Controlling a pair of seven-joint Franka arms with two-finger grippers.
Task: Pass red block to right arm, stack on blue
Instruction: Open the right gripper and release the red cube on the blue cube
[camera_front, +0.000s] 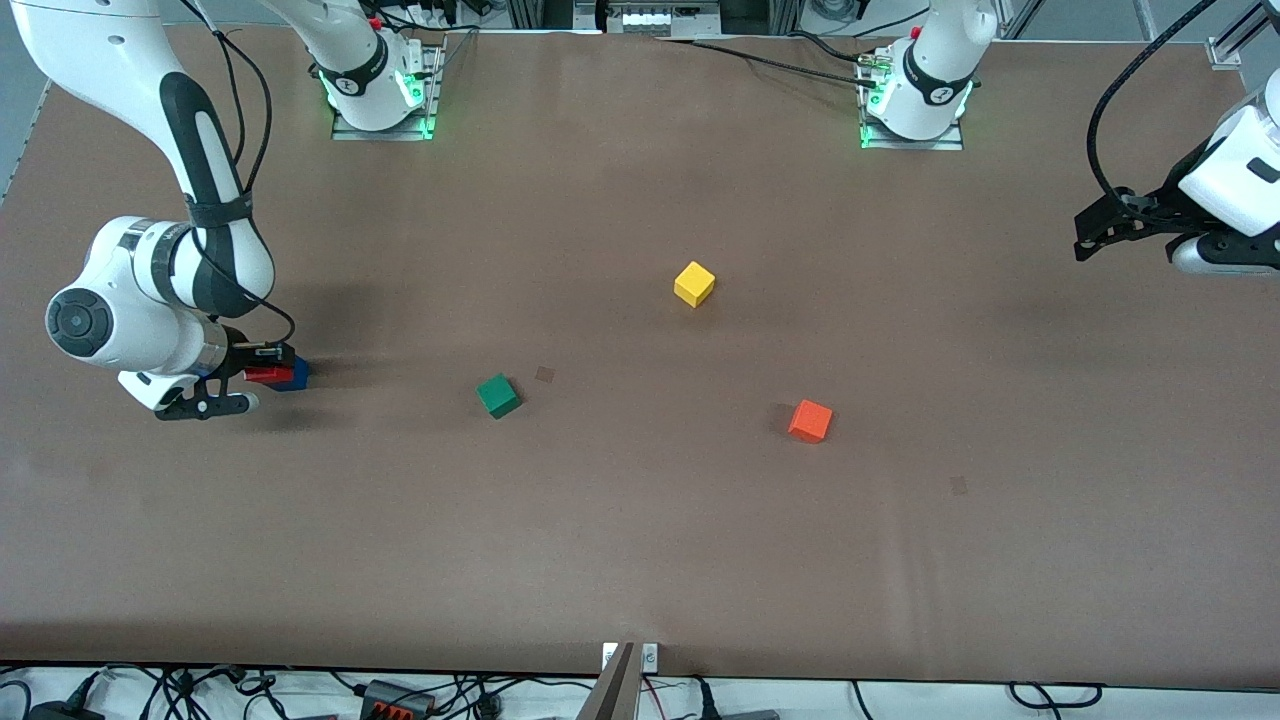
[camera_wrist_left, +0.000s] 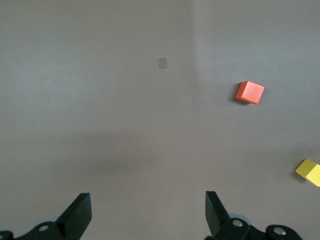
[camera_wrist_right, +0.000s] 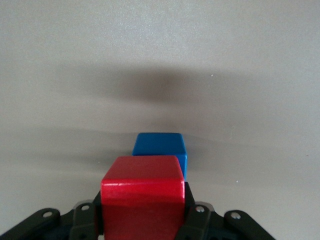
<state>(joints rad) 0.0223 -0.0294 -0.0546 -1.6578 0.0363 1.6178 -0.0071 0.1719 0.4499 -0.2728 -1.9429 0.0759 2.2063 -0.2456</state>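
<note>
My right gripper (camera_front: 262, 368) is shut on the red block (camera_front: 268, 376) low over the right arm's end of the table. In the right wrist view the red block (camera_wrist_right: 142, 197) sits tight between the black fingers (camera_wrist_right: 194, 220). The blue cube (camera_wrist_right: 161, 147) rests on the table just past it, partly covered by it. In the front view the blue cube (camera_front: 297, 375) shows close beside the red one; I cannot tell whether they touch. My left gripper (camera_front: 1092, 235) hangs open and holds nothing above the left arm's end of the table, its fingertips (camera_wrist_left: 80, 214) far apart.
A green cube (camera_front: 497, 395), a yellow cube (camera_front: 694, 284) and an orange cube (camera_front: 810, 420) lie spread over the middle of the brown table (camera_front: 640, 560). The left wrist view also shows the orange cube (camera_wrist_left: 250, 92) and the yellow cube (camera_wrist_left: 310, 171).
</note>
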